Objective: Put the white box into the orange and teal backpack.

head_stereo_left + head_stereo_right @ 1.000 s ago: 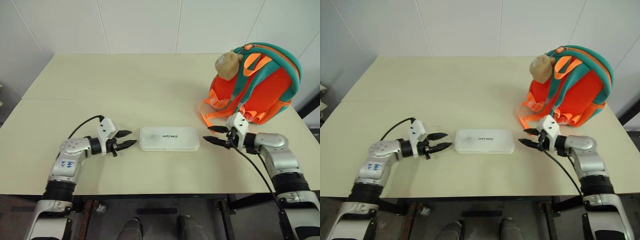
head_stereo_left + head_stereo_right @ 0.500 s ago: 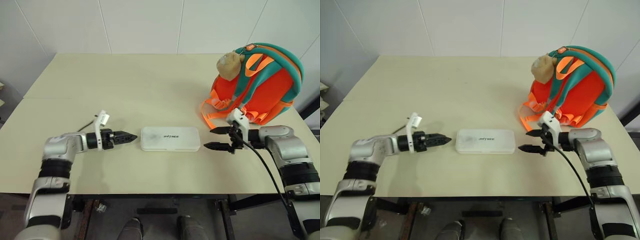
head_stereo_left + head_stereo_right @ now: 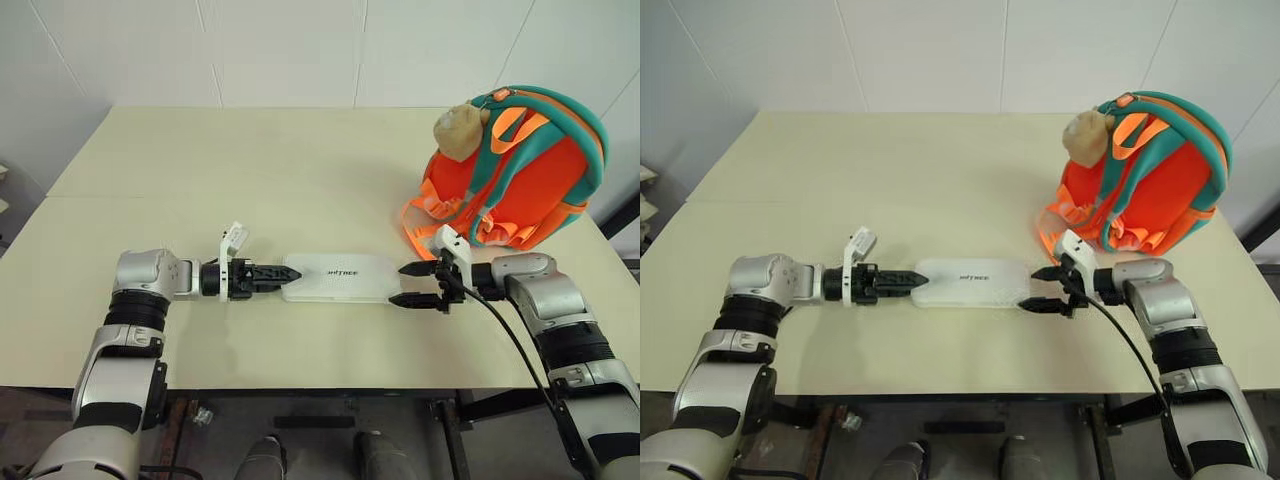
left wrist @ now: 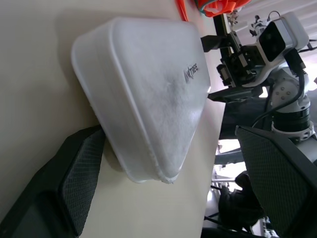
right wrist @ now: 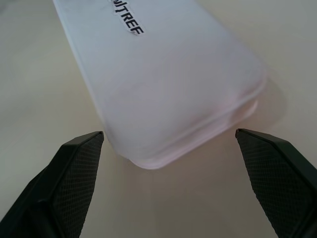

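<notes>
Now you have the flat, elongated translucent-white plastic box (image 3: pixel 340 278) lying on the pale cream table (image 3: pixel 250 180), near its front edge and about midway along it, its long sides parallel to that edge. Your left gripper (image 3: pixel 283 276) sits at the box's left end with its black fingers spread; in the left wrist view one finger pad (image 4: pixel 81 173) touches the box's end wall while the other (image 4: pixel 277 173) stands clear of it. Your right gripper (image 3: pixel 412 284) faces the box's right end, fingers spread wide, one toward the front edge and one toward the back, with the end of the box just at the gap between them. In the right wrist view both fingertips (image 5: pixel 79 153) stand apart from the box. Neither gripper is pinching anything. The small bright orange backpack with teal trim (image 3: pixel 520 170) stands upright near the table's right edge, behind the right gripper, well apart from the box. A tan plush charm (image 3: pixel 457 130) hangs at its upper left side.
</notes>
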Tool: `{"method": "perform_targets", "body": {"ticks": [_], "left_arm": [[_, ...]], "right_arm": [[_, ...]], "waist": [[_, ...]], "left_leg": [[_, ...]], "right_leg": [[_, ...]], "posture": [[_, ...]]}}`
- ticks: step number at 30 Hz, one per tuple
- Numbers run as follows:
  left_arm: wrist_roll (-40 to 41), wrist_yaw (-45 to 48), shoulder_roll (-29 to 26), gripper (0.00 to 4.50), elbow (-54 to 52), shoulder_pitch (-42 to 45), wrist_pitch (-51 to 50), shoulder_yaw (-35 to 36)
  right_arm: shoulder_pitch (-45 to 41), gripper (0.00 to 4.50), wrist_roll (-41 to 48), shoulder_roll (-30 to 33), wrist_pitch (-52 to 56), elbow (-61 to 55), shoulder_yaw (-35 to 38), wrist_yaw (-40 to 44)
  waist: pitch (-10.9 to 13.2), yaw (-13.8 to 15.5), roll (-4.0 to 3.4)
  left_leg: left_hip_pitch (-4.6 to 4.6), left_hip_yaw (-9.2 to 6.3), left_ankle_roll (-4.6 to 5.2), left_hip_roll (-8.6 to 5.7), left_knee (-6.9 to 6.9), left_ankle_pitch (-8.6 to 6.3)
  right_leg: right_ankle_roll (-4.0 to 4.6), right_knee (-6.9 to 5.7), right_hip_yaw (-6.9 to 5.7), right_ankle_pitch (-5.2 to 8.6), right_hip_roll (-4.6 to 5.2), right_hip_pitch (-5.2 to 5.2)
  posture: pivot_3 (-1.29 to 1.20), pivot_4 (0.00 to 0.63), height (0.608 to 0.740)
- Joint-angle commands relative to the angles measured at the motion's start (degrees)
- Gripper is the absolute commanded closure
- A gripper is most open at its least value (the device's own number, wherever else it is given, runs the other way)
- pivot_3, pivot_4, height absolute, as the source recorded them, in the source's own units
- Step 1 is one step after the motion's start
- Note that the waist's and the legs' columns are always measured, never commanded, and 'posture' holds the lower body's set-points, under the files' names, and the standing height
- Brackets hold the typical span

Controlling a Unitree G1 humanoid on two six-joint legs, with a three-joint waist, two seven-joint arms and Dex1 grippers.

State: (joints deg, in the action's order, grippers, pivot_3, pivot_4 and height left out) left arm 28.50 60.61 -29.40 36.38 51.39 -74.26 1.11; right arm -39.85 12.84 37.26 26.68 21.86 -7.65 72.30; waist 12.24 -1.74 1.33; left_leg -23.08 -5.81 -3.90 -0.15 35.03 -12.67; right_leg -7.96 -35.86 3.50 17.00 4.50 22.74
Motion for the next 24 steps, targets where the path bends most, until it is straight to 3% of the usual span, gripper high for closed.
{"method": "perform_targets", "body": {"ticks": [1,13,24], "left_arm": [[0.0,0.0,1.8,0.05,4.2,1.1,-0.7,-0.8],[-2.8,5.9,4.8,0.05,17.2,7.2,3.7,-2.8],[-5.9,16.4,4.3,0.05,16.8,8.2,5.0,-10.6]], "right_arm": [[-0.1,0.00,1.0,-0.5,-2.0,-1.4,0.5,1.2],[3.3,0.00,0.7,-0.5,-6.8,-3.6,0.5,2.7],[10.8,0.00,1.1,3.5,-8.1,-9.2,2.9,1.8]], "waist": [[0.0,0.1,0.00],[0.0,0.1,0.00],[0.0,0.1,0.00]], "left_leg": [[0.00,0.00,0.00,0.00,0.00,0.00],[0.00,-0.02,-0.03,-0.06,0.05,0.02],[-0.03,-0.04,-0.02,-0.07,0.00,0.00]], "right_leg": [[0.00,0.01,0.00,0.00,0.00,0.00],[-0.05,0.00,0.00,-0.03,0.02,-0.06],[-0.09,0.07,0.00,0.01,0.02,-0.05]], "posture": [[0.00,0.150,0.740],[0.00,0.150,0.740],[0.00,0.150,0.740]]}}
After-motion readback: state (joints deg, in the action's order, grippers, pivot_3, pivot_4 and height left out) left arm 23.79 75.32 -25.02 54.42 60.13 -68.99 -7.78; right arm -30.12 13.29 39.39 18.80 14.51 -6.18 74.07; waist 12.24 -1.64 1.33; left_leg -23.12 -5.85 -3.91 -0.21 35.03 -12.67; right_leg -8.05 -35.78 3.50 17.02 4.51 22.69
